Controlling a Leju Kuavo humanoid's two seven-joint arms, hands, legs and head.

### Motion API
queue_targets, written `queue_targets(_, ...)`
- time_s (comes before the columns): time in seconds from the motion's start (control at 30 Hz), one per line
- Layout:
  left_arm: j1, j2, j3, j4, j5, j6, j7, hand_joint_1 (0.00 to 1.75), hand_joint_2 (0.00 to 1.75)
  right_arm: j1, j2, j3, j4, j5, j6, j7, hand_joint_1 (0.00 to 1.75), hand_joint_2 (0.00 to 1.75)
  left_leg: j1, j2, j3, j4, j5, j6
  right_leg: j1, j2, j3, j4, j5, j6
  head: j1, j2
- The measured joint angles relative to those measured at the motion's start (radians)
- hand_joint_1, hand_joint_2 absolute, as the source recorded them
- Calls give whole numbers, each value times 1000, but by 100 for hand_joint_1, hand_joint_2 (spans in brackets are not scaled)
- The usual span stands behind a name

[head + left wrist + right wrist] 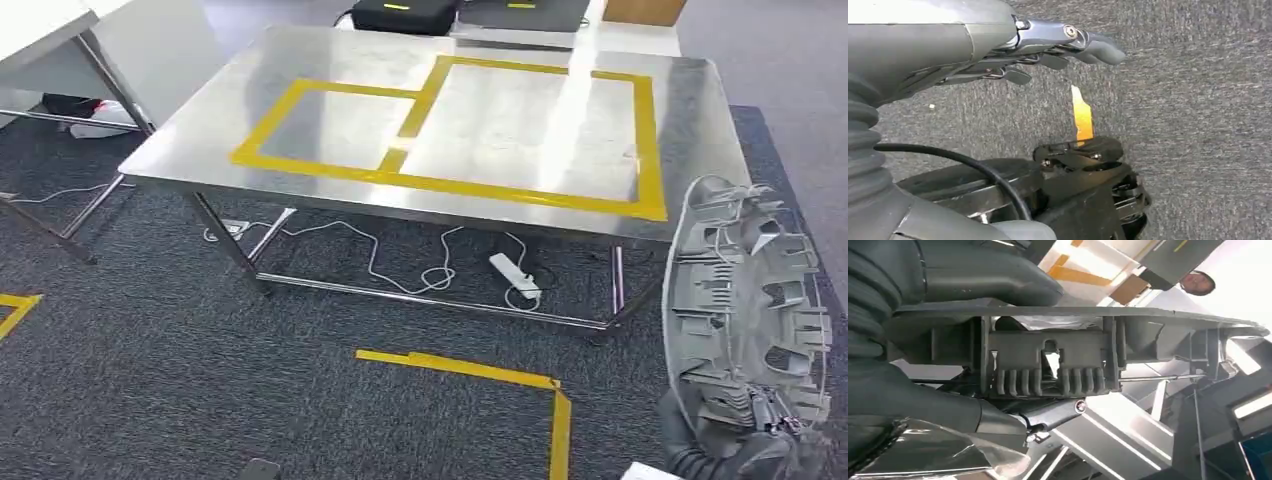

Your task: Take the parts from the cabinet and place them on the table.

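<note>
The right hand [735,450] holds the part [748,305], a grey ribbed plastic moulding, gripped at its lower end so that it stands nearly upright at the robot's right side, its long axis running up and down, its ribbed inner face turned toward the camera in the head view. In the right wrist view the part [1058,360] lies close across the hand [938,405], with the thumb over one face and a finger tucked under the other, so the grip looks firm. The counter [330,70] stands ahead and somewhat to the left, a steel top marked with yellow tape [440,185] in two joined rectangles; the part is off its near right corner, over the carpet and not yet above the steel. The marked area therefore lies forward and to the left of the held part, and the right arm is the nearer one, already loaded. My reading is that the carry is mostly done and the setting-down remains: the part would need to go forward over the edge and tip from upright toward flat to rest within the tape. The left hand [1048,55] hangs over the carpet, fingers loosely extended and apart, holding nothing, beside a strip of floor tape [1082,117].
</note>
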Motion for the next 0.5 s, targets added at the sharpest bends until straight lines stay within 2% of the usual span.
queue_targets(0.03, 0, 0, 0, 0, 0, 0, 0, 0, 175, 1, -1, 0, 1, 0, 0, 0, 175, 175, 1, -1, 10, 0, -7, -3, -3, -2, 23, -67, 52, -1, 1, 0)
queue_targets(0.07, 0, -1, 0, 0, 0, 0, 0, 0, 175, 0, -2, 0, 1, 3, 0, 2, 175, 175, 3, -1, 24, 0, -17, -7, -5, -5, 63, -169, 120, -2, 0, 0)
queue_targets(0.1, 0, -1, 1, 0, 0, 0, 0, 0, 175, -1, -4, 3, 2, 10, 0, 8, 175, 175, 2, 0, 31, -1, -26, -13, -7, -12, 90, -240, 153, 1, 2, 0)
queue_targets(0.13, -2, 0, 3, 0, 0, 0, 0, 0, 175, -4, -7, 5, 5, 17, 0, 16, 175, 175, 0, -1, 35, 2, -30, -20, 2, -13, 88, -248, 117, -2, 2, 0)
queue_targets(0.17, -5, 1, 3, 0, -2, 0, 0, 0, 175, -7, -10, 7, 5, 23, 0, 19, 175, 175, -2, 0, 28, 4, -34, -26, 3, -14, 104, -256, 105, -24, 2, 0)
queue_targets(0.2, -5, 1, 4, 0, -2, 0, 0, 0, 175, -1, -11, 10, 6, 26, -1, 25, 175, 175, -3, 2, 29, 2, -38, -32, 3, -11, 100, -259, 122, -32, -2, 0)
queue_targets(0.27, -4, 1, 4, 0, -2, 0, 1, 0, 175, 0, -15, 12, 8, 28, -2, 38, 175, 175, -1, 2, 40, 14, -36, -40, 1, -6, 114, -261, 114, -47, -3, 0)
queue_targets(0.3, -5, 1, 5, 0, -2, 0, 0, 0, 175, 1, -15, 13, 9, 29, -2, 42, 175, 175, 0, 1, 24, 55, -34, -44, -2, -9, 127, -267, 109, -54, -2, 0)
queue_targets(0.33, -7, 0, 5, 0, -2, 0, 0, 0, 175, 0, -16, 15, 9, 34, -2, 45, 175, 175, 0, 1, -9, 115, -40, -47, -2, -10, 136, -267, 103, -61, -6, 0)
queue_targets(0.37, -7, 0, 6, 0, -2, 0, 0, 0, 175, -4, -17, 19, 9, 37, -2, 46, 175, 175, 2, 1, -58, 192, -64, -52, -2, -9, 143, -267, 96, -65, -5, 0)
queue_targets(0.43, -5, 1, 9, 0, -2, 0, 0, 0, 175, -5, -20, 26, 10, 40, -2, 47, 175, 175, 3, 1, -148, 320, -135, -58, 0, -5, 158, -267, 81, -67, -6, 0)
queue_targets(0.47, -3, 1, 10, 0, -2, -1, 0, 0, 175, -4, -21, 27, 10, 40, -2, 48, 175, 175, 3, 1, -175, 340, -148, -57, 1, -3, 169, -267, 72, -67, -6, 0)
queue_targets(0.5, -1, 1, 11, 0, -3, -1, 0, 0, 175, -3, -21, 29, 11, 40, -2, 49, 175, 175, 3, 1, -181, 320, -134, -53, 3, 0, 182, -267, 63, -67, -6, 0)
